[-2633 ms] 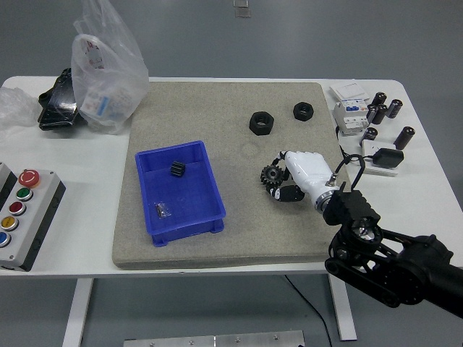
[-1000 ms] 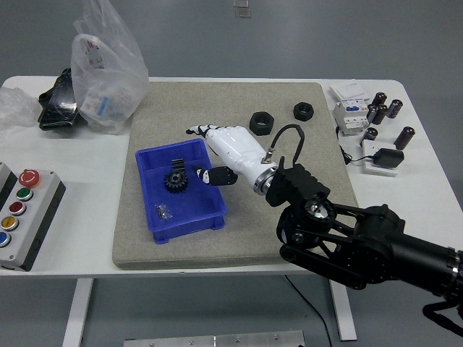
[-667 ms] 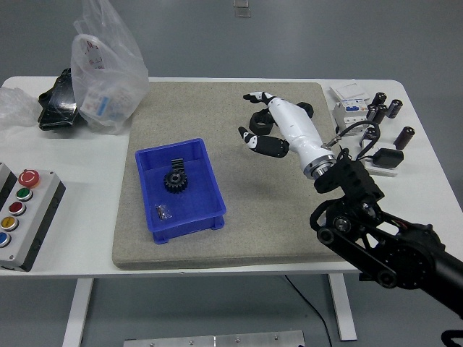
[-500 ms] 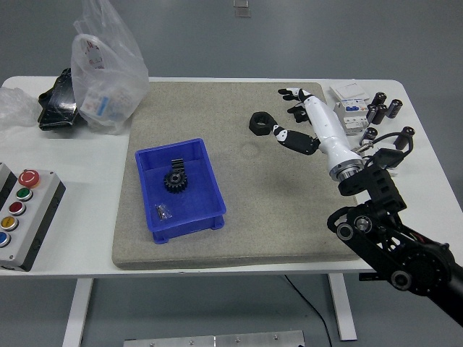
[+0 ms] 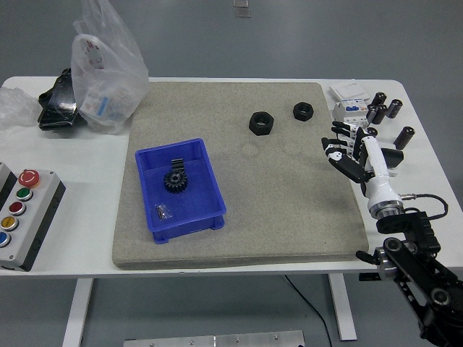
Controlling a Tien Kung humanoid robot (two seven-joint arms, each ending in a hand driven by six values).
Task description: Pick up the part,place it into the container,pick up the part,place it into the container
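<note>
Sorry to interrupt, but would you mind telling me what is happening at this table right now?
The robot is sorting parts into the blue bin. A gear and smaller parts already lie inside it. The right hand, open and empty, hangs over the mat's right edge, while two black nuts sit on the mat, not yet picked up.

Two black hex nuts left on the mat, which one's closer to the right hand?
The smaller nut, at the mat's far right. It lies nearer the right hand than the larger nut, which sits further left, toward the blue bin.

White right hand [image 5: 367, 163] with black-jointed fingers [image 5: 337, 153], black arm [image 5: 419, 271], thin cable.
</note>
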